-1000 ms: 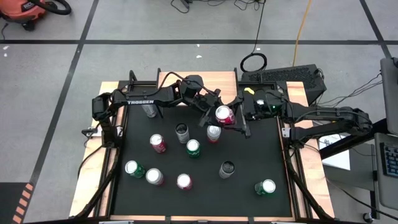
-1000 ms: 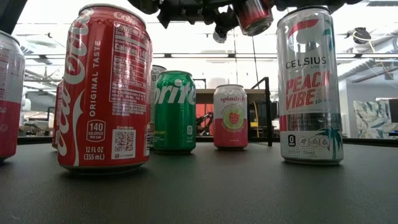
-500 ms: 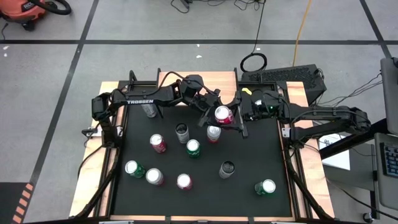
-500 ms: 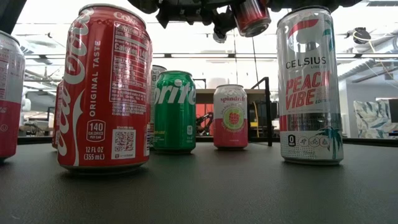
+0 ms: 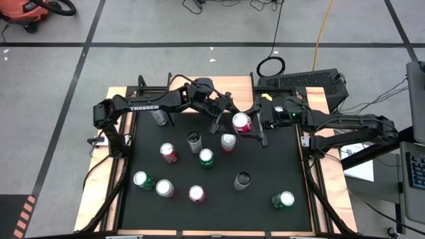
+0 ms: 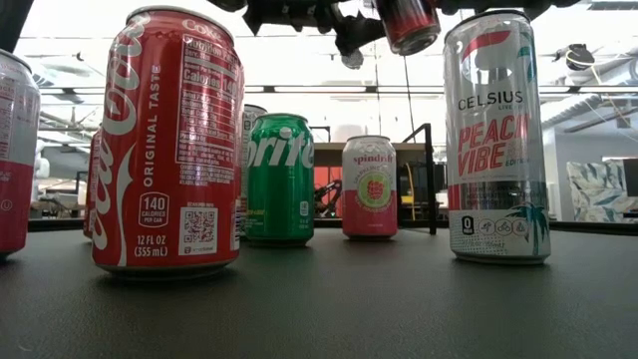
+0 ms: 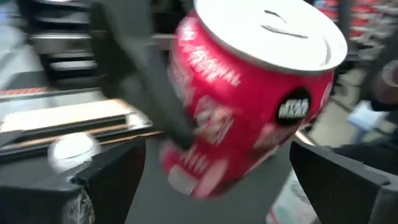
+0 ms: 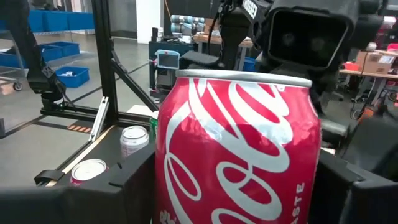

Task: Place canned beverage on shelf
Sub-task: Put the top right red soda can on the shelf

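A red Coca-Cola can (image 5: 241, 122) hangs in the air over the far middle of the black mat (image 5: 265, 159), between both grippers. My right gripper (image 5: 248, 125) reaches in from the table's right and is shut on the can. My left gripper (image 5: 224, 119) reaches in from the left and is open. Its fingers (image 7: 112, 180) stand on either side of the can (image 7: 249, 93) without touching it. The shelf (image 5: 226, 85), with a light wood top, stands at the table's far edge behind the arms. In the low view it shows far off behind the cans, a wood top (image 6: 329, 150) on black legs. My right gripper pinches the can's side wall (image 8: 168, 186) between its two fingers, one on each side. The fingers lie level and come from the table's right. The can is lifted clear of the mat, its top up, and its bottom (image 6: 411, 28) shows slightly tilted.
Several cans stand on the mat below and nearer: a silver-topped one (image 5: 228, 141), a green Sprite (image 5: 206, 157), a red one (image 5: 168, 153), a dark one (image 5: 242, 180), a green one (image 5: 284, 199). Another can (image 5: 159, 118) stands under the left arm. A keyboard (image 5: 302, 83) lies at the far right.
My left gripper has opened off the red can and drawn back a little toward the table's left. My right gripper has shut on the can, which stays in the air at about the same place.
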`<state>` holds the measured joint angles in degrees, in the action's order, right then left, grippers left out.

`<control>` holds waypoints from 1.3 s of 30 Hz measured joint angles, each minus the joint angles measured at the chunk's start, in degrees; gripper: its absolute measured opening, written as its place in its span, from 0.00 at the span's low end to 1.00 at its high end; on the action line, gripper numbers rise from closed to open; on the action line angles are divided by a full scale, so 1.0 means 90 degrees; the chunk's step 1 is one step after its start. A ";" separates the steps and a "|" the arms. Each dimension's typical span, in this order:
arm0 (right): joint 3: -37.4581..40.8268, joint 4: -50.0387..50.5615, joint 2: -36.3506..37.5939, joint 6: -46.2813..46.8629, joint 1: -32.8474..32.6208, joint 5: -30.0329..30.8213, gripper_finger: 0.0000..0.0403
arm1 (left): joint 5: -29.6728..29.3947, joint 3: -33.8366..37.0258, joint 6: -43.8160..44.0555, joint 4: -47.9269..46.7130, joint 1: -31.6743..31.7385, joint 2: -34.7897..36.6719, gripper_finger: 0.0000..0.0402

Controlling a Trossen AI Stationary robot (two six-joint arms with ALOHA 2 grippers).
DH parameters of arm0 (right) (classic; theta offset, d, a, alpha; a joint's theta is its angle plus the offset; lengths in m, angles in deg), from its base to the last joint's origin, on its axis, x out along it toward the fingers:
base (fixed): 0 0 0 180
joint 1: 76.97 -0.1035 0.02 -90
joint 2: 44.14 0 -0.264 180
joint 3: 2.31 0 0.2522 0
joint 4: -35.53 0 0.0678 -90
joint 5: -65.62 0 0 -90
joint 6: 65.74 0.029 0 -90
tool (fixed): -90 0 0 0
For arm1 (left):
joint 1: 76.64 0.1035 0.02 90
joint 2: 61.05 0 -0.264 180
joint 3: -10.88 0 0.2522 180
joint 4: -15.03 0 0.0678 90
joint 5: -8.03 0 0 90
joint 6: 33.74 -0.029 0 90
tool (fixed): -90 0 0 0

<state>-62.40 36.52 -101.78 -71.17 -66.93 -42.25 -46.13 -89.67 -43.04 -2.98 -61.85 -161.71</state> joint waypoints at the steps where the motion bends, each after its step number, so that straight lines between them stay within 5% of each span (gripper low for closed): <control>1: 0.0000 0.0047 0.0079 0.0013 0.0000 0.0021 0.68 | -0.0179 -0.0003 -0.0007 -0.0078 0.0003 0.0080 0.99; 17: -0.0002 0.0558 0.0769 0.1256 0.0000 0.2949 0.68 | -0.5441 -0.0002 0.0450 -0.0307 -0.1344 0.0420 0.99; 27: -0.0005 -0.0341 0.0137 0.1863 -0.0116 0.3188 0.68 | -0.7858 0.0010 0.1303 0.0334 -0.2189 -0.0066 0.99; 32: -0.0007 -0.0817 0.0006 0.1785 -0.0342 0.3505 0.68 | -0.8731 0.0010 0.1335 0.0796 -0.2375 -0.0388 0.99; 39: -0.0010 -0.0935 -0.0039 0.1634 -0.0455 0.3517 0.68 | -0.8606 0.0010 0.1278 0.1412 -0.2348 -0.0464 0.99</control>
<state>-62.49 28.10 -102.13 -56.47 -71.03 -10.60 -123.58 -89.58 -31.54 9.73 -82.98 -165.89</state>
